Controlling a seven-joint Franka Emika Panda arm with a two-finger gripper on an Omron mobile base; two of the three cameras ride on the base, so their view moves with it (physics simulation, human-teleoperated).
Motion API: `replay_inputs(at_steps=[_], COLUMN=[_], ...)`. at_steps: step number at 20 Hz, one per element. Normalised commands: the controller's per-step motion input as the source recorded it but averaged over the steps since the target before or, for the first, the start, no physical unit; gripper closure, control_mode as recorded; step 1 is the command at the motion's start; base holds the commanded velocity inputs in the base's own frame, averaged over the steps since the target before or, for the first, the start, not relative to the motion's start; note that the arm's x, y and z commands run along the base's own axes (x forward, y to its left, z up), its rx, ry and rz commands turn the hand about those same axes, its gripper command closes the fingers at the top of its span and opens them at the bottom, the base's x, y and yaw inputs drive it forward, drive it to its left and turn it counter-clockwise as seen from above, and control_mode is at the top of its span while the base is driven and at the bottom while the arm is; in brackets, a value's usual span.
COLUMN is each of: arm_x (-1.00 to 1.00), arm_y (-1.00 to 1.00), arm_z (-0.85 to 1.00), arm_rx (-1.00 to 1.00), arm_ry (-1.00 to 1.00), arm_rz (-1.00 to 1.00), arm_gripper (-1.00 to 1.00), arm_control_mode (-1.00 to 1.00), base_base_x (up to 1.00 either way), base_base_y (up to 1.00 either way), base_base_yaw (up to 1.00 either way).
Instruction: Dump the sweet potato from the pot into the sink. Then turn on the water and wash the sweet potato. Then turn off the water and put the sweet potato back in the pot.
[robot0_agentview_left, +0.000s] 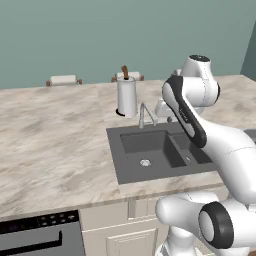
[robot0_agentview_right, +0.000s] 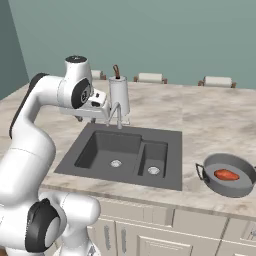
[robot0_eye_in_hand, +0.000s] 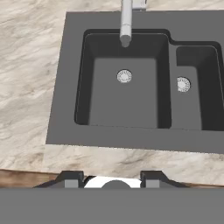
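The fingers (robot0_eye_in_hand: 113, 178) stand apart holding nothing, tips in view near the frame edge. Beyond them lies the matte dark double-basin sink (robot0_eye_in_hand: 65, 87) in marbled counter (robot0_eye_in_hand: 26, 65); the orange sweet potato (robot0_agentview_right: 226, 174) sits in the round grey pot (robot0_agentview_right: 220, 187), well aside.

We found the sink (robot0_agentview_right: 170, 145) set into the counter (robot0_agentview_right: 215, 120), its larger basin (robot0_agentview_right: 107, 150) left of the smaller one (robot0_agentview_right: 154, 159). The faucet (robot0_agentview_right: 116, 114) stood behind the sink, its spout reaching over the larger basin. A paper-towel roll (robot0_agentview_right: 119, 95) stood just behind the faucet. The pot (robot0_agentview_right: 227, 181) sat on the counter right of the sink, well apart from it, near the front edge. The sweet potato (robot0_agentview_right: 226, 174) lay in the pot.
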Motion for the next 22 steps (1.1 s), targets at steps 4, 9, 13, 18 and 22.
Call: replay_inputs(at_steps=[4, 9, 13, 18, 22], arm_x=[0.0, 0.0, 0.0, 0.0, 0.0], arm_y=[0.0, 0.0, 0.0, 0.0, 0.0], arm_z=[0.0, 0.0, 0.0, 0.0, 0.0], arm_rx=[0.0, 0.0, 0.0, 0.0, 0.0], arm_ry=[0.0, 0.0, 0.0, 0.0, 0.0], arm_rz=[0.0, 0.0, 0.0, 0.0, 0.0], arm_gripper=[-1.0, -1.0, -1.0, -1.0, -1.0], arm_control_mode=[1.0, 1.0, 1.0, 1.0, 1.0], base_base_x=[-0.06, -0.45, -0.38, -0.08, 0.0], base_base_y=[0.0, -0.1, -0.36, -0.44, -0.57], base_base_yaw=[0.0, 0.0, 0.0, 0.0, 0.0])
